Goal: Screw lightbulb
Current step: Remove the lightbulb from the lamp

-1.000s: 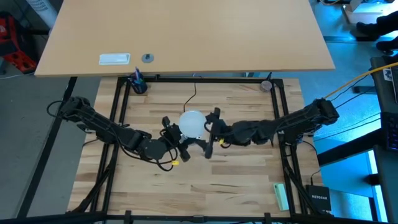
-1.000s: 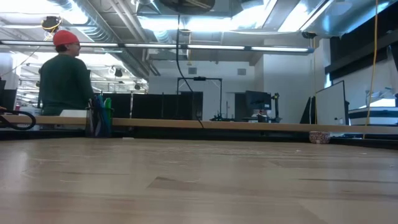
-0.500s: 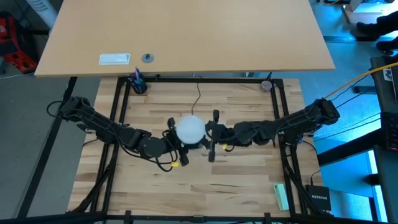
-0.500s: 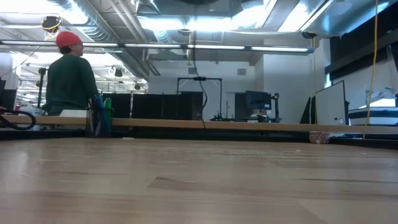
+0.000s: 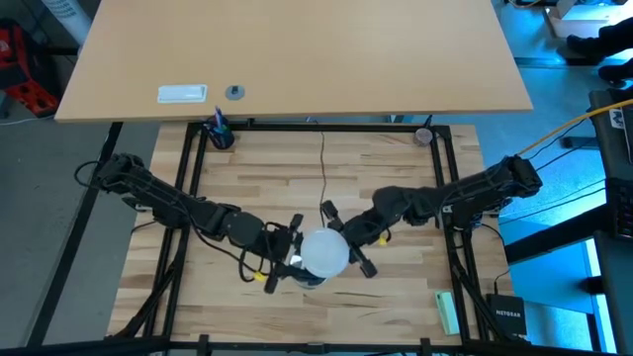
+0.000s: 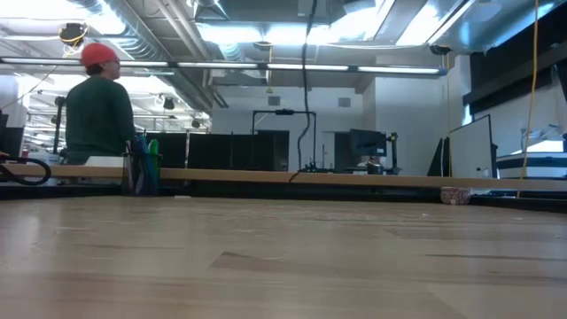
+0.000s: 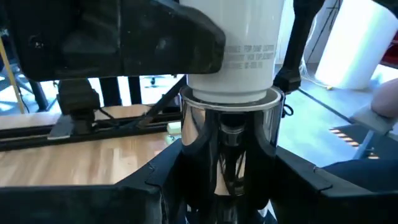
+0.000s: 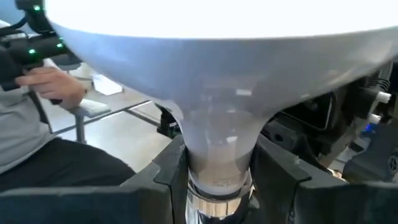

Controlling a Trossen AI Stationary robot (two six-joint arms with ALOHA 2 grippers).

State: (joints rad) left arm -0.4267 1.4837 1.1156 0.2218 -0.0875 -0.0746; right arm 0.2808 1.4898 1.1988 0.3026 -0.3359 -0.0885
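Observation:
The white lightbulb (image 5: pixel 324 253) stands globe-up with its narrow neck (image 7: pixel 231 57) in the round silver socket (image 7: pixel 229 142), held up over the middle of the table. My left gripper (image 5: pixel 285 260) comes from the table's left and is shut on the socket. My right gripper (image 5: pixel 348 240) comes from the right and is shut on the bulb. The socket's thin black cord (image 5: pixel 322 168) runs toward the far edge; in the low view it hangs down from above (image 6: pixel 306 89). Neither gripper shows in the low view. My left gripper pinches the silver socket's round wall (image 7: pixel 186 146) between its two fingers (image 7: pixel 155 180), one on each side, coming roughly level from the table's left. The socket stands upright, clear of the table, with the bulb on top. My right gripper has the bulb's tapering neck (image 8: pixel 219 149) between its two fingers (image 8: pixel 169 171), just above the silver socket (image 8: pixel 214 208). It reaches in from the table's right, under the globe. The bulb stands upright, globe up.
Black frame rails (image 5: pixel 188 178) run along the table's left, right and far sides. A blue item (image 5: pixel 220 134) sits at the far left corner, a small round thing (image 5: pixel 423 135) at the far right, a green block (image 5: pixel 447 311) near right. A person in a red cap (image 6: pixel 96 106) stands beyond the table.
Both grippers have carried the bulb and socket from the table's middle toward its near edge and a little right. My right gripper has turned about the bulb. The cord has trailed after them.

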